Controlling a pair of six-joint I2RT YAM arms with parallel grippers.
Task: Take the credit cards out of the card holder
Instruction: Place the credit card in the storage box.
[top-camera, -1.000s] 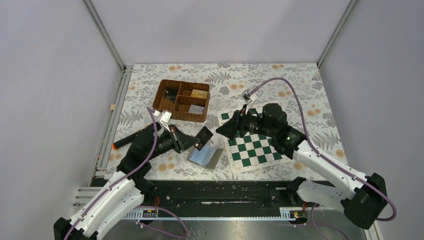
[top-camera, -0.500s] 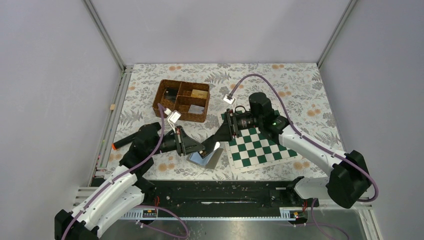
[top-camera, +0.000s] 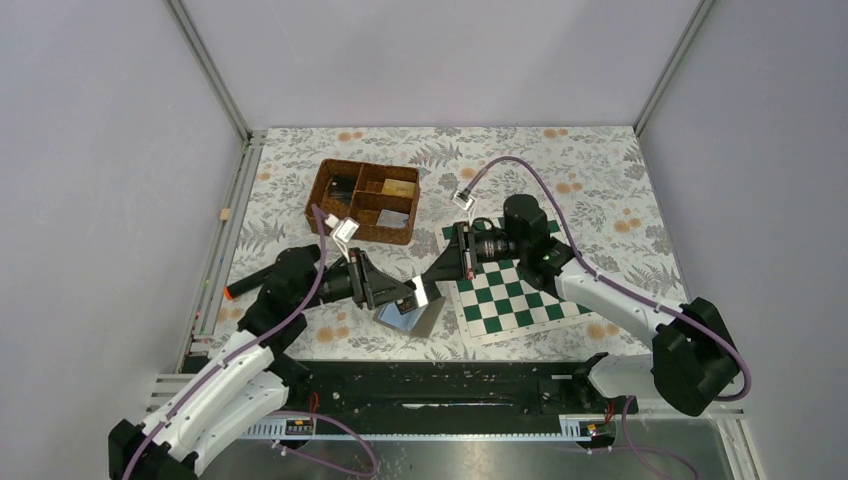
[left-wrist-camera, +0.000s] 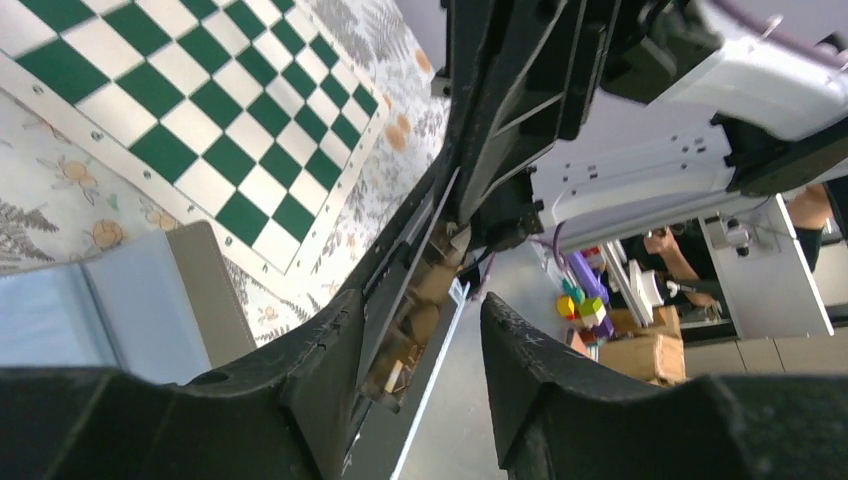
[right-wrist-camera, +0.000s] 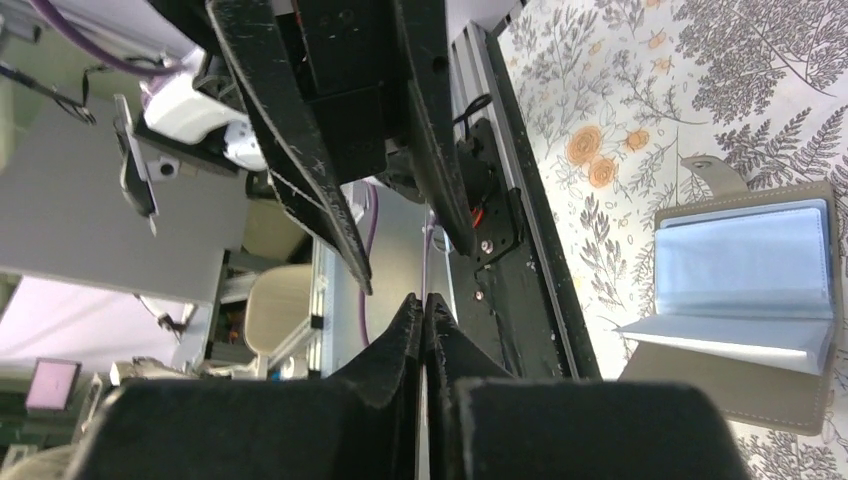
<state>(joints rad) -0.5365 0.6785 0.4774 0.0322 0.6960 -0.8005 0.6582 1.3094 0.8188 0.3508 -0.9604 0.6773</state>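
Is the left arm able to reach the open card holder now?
Probably yes: the card holder lies open on the table close below the left hand, nothing covering it, though the right hand crowds close.

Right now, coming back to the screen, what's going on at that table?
Both arms meet just above the card holder, which lies open, blue pages up, on the floral table between the wicker basket and the chessboard. The right gripper is shut, its tip at the gap between the open fingers of the left gripper. It looks like a handover, and a card shows in the right gripper's grip.
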